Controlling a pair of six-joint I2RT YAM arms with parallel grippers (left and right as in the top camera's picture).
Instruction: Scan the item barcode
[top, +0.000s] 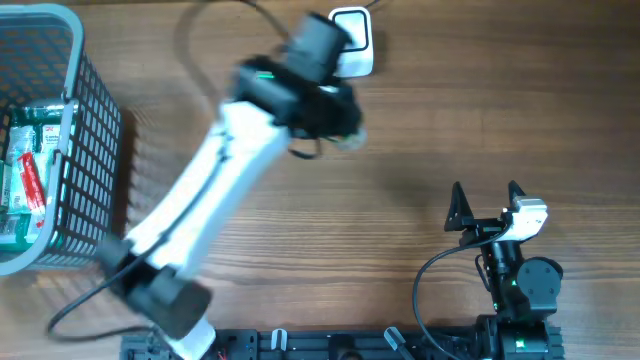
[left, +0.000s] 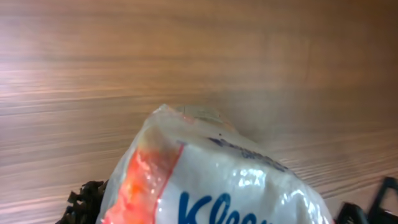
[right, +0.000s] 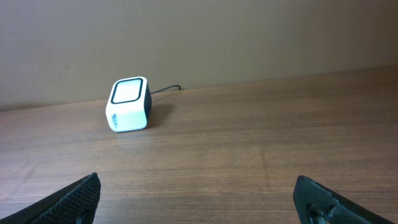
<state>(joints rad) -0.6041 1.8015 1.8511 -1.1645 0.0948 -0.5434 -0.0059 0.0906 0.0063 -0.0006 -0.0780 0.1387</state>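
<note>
— Where's the pack?

— In the left jaws, which are closed on it from both sides. In the left wrist view its glossy wrap fills the lower half of the frame, with black fingers at the bottom corners. Overhead, the pack is only a pale blur under the wrist, upper centre.

— And the scanner?

— At the top edge of the overhead frame, partly hidden by the left arm. It lies just up-frame of the pack, near but apart as far as I can judge.

— Long axis?

— It seems to run out of the jaws away from the camera, with the tip over the bare tabletop. No barcode shows on the face I can see.

— The right arm?

— The right jaws are wide open and empty in the lower right overhead, well apart from the scanner. Their camera sees the scanner left of centre.

— So the left arm is nearer.

— By far. I'd expect a carry right and down-frame, away from the scanner, to let go of the pack near the right jaws. The basket at the left edge plays no part.
</note>
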